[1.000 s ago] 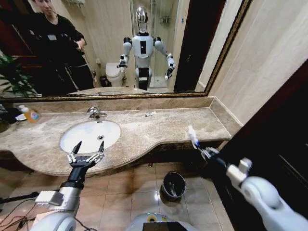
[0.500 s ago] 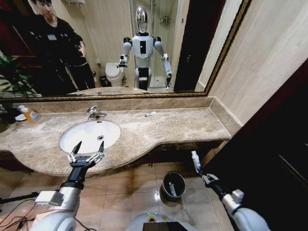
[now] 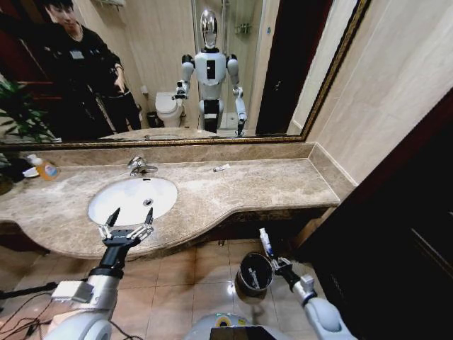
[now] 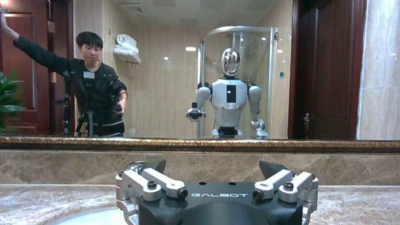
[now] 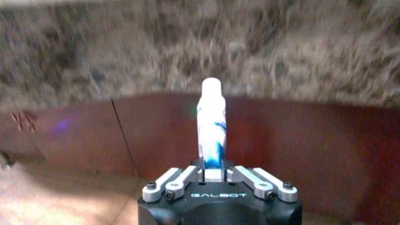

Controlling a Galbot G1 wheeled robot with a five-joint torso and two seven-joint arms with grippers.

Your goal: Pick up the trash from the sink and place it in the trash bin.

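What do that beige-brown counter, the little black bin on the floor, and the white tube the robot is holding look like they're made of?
The beige-brown counter looks like polished marble or similar stone: mottled veining, soft sheen. The small round black bin has a shiny rim, probably metal; its dark body could be plastic or metal. The white tube with blue marks, pinched in the right gripper, looks like smooth plastic.

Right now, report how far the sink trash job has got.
Done: the sink basin looks bare. In hand: the right gripper is shut on a white tube with blue marks, beside the trash bin, not yet released. The left gripper hovers open at the sink's front edge. Left: dropping it in.
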